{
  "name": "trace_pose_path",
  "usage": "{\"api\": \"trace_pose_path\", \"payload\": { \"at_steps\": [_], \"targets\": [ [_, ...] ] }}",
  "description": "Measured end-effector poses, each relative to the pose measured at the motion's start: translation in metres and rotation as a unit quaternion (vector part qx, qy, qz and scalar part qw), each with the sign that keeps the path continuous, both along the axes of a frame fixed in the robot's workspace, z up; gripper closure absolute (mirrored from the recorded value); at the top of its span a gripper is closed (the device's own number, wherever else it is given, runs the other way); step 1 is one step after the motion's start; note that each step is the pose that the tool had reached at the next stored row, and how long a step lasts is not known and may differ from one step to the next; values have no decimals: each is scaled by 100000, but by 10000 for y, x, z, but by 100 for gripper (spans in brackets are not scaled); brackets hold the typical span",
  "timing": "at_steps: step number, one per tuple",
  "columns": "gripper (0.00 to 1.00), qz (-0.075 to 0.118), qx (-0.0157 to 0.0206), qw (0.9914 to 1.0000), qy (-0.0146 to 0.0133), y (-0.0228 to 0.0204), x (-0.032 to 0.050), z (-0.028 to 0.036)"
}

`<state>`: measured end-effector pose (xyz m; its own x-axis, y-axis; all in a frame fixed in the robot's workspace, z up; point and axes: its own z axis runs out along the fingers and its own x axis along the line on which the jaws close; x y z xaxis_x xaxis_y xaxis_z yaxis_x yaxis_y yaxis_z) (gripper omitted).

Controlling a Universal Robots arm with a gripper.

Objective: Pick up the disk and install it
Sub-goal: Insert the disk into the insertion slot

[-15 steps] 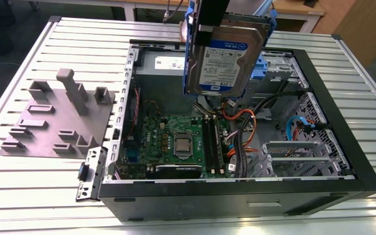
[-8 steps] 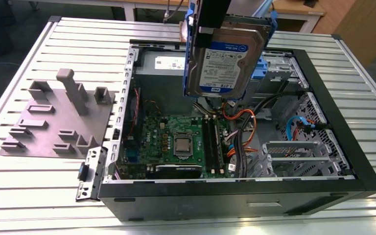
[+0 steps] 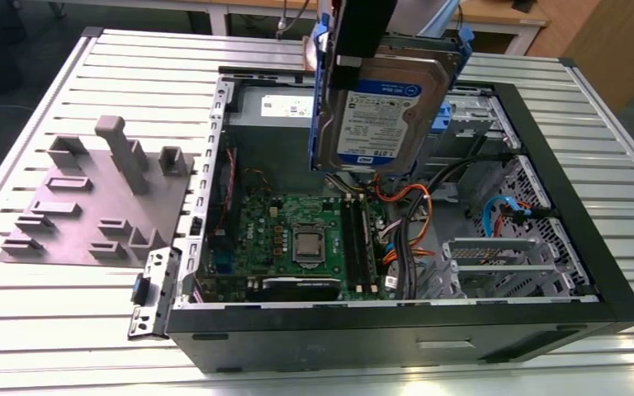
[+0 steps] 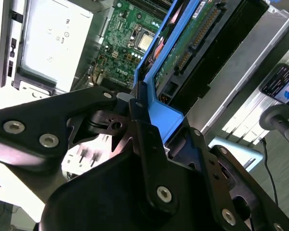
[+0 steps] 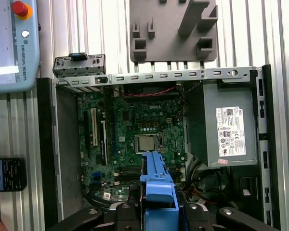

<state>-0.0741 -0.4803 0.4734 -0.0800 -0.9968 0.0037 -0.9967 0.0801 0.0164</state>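
Clamped in the gripper, the disk, long axis upright (label toward exterior view), over computer case

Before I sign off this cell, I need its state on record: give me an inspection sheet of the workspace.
Surface: slatted aluminium table carrying an open black computer case.
Job's things: silver-grey rectangular hard disk with blue plastic rails, held near-upright above the case, not yet seated.
Clutter: grey fixture plate with upright blocks at the exterior view's left.
Claw: black claw shut on the disk.
Cables: orange and red wires and a blue cable inside the case.
Surroundings: grey teach pendant with red button; dark phone beside the case.
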Motion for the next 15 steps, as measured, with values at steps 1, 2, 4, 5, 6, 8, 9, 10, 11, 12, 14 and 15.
{"api": "trace_pose_path", "payload": {
  "at_steps": [1,2,4,5,6,8,9,10,11,12,14,15],
  "targets": [
    [64,57,-1,100000,-33,-4,-1,-1],
    [64,411,6,99999,-77,-6,0,-2],
    [64,1722,3,99985,-115,-6,1,-3],
    [64,2234,3,99975,-130,-8,0,-5],
    [64,2442,5,99970,-139,-13,1,-7],
    [64,2473,3,99969,-143,-27,6,-9],
    [64,2466,0,99969,-143,-34,17,-9],
    [64,2466,-1,99969,-142,-41,35,-10],
    [64,2461,4,99970,-142,-48,56,-11],
    [64,2461,6,99970,-146,-54,81,-12],
    [64,2462,7,99970,-145,-63,121,-14],
    [64,2465,2,99970,-141,-68,136,-15]
  ]
}}
